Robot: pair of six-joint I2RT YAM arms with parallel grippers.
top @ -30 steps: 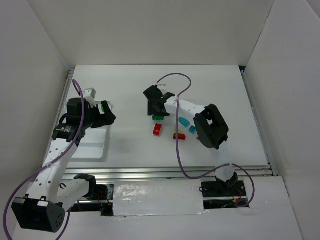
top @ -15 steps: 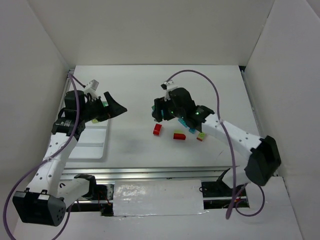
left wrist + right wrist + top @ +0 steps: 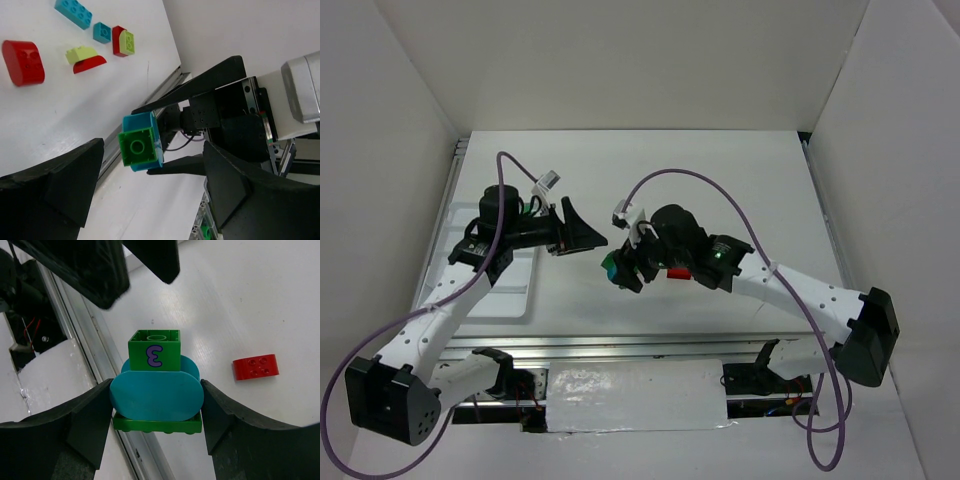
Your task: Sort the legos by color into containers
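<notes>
My right gripper (image 3: 625, 272) clamped on green-teal brick stack (image 3: 156, 392); my left gripper (image 3: 582, 232) jaws apart, facing it. Risk: skewed pull drops stack onto table (image 3: 720, 170).

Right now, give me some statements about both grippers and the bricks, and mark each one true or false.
1. The right gripper grips a stack of green and teal bricks. True.
2. A red brick lies on the table. True.
3. The left gripper is shut on that red brick. False: it is open and empty, facing the stack.
4. Every loose brick is red. False: a teal brick and a lime brick lie on the table too.
5. The stack rests in the white tray. False: it is held up between the arms, away from the tray.
</notes>
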